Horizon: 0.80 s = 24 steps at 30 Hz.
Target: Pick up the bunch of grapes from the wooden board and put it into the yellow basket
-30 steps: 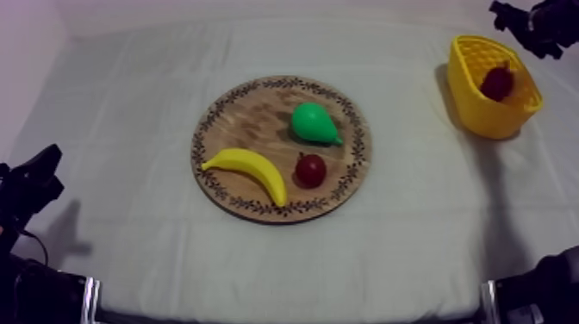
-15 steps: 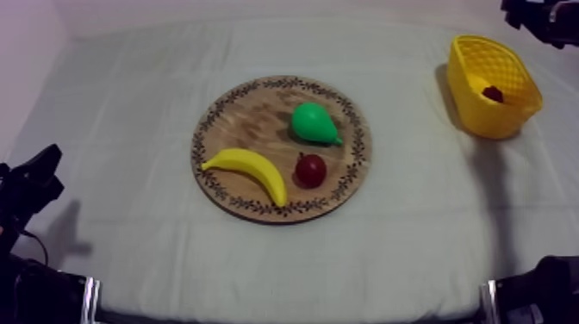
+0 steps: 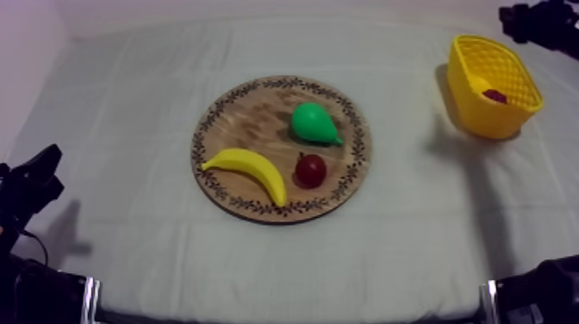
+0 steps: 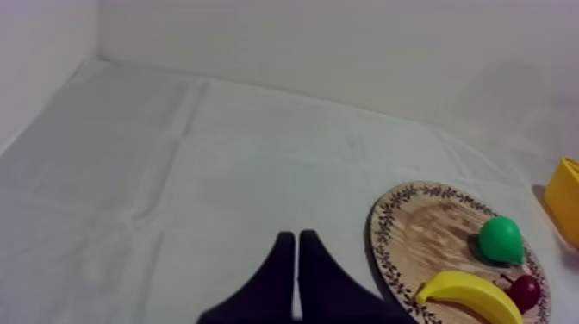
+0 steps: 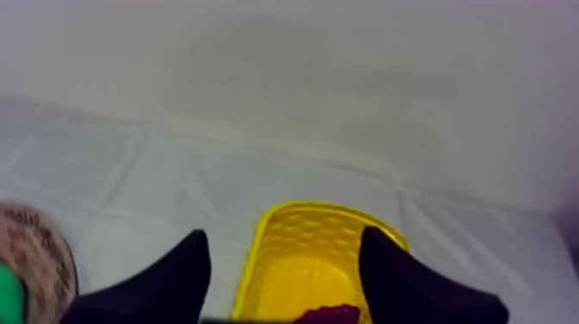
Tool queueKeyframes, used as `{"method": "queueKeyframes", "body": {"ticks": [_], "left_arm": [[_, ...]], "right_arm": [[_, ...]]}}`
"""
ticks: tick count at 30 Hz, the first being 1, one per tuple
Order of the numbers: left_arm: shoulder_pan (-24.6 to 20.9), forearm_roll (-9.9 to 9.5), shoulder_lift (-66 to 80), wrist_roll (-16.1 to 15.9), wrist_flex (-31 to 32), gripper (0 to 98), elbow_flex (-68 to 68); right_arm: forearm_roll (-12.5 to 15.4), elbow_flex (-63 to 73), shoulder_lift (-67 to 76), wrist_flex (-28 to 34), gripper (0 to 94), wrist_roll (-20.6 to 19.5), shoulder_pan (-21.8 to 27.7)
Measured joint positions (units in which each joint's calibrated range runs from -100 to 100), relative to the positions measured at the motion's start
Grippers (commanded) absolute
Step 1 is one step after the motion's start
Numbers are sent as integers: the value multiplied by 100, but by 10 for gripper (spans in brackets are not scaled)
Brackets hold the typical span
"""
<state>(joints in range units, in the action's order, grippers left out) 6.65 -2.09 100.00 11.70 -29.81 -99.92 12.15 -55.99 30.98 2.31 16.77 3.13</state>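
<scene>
- Top view: places the right end effector [image 3: 532, 17] high at the far right of the counter [image 3: 129, 95], just beyond the far rim of the yellow basket [image 3: 472, 103].
- Finds the bunch of grapes [image 3: 494, 96] inside that basket, just in front of the right end effector and well apart from the wooden board [image 3: 245, 125].
- Sets the left end effector [image 3: 33, 183] low at its own side, well apart from the board. Shows the pear [image 3: 312, 123], banana [image 3: 248, 169] and small red fruit [image 3: 311, 169] on the board, between the two end effectors.
- Left wrist view: shows the left end effector [image 4: 295, 258] pressed together into a narrow wedge, pinching nothing, over bare cloth.
- Puts the board [image 4: 422, 237] ahead and toward the other arm's side, bearing pear [image 4: 501, 239], banana [image 4: 470, 293] and small red fruit [image 4: 524, 291], with an edge of the basket [image 4: 566, 200] beyond.
- Right wrist view: shows the right end effector [image 5: 286, 237] spread wide, pinching nothing, above the basket [image 5: 293, 258].
- Frames the grapes [image 5: 332, 314] in the basket, between the two fingers and lower. Leaves the board's rim [image 5: 39, 250] and the pear [image 5: 7, 297] beyond one finger.
</scene>
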Motion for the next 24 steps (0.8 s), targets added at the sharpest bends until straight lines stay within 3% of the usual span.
{"method": "queueKeyframes", "body": {"ticks": [4,7,9,12,16,19,24], "left_arm": [[0,0,0,0,0,1,0],[0,0,0,0,0,1,0],[0,0,0,0,0,1,0],[0,0,0,0,0,1,0],[0,0,0,0,0,1,0],[0,0,0,0,0,1,0],[0,0,0,0,0,1,0]], "right_arm": [[952,-525,712,22,479,1074,-1],[1303,-875,1251,144,472,1707,67],[1379,-1113,1613,206,470,2005,108],[1304,-1473,2200,262,468,2340,120],[735,-2019,2879,307,463,2571,94],[474,-2455,3338,310,461,2557,71],[455,-3099,4053,368,459,2183,63]]}}
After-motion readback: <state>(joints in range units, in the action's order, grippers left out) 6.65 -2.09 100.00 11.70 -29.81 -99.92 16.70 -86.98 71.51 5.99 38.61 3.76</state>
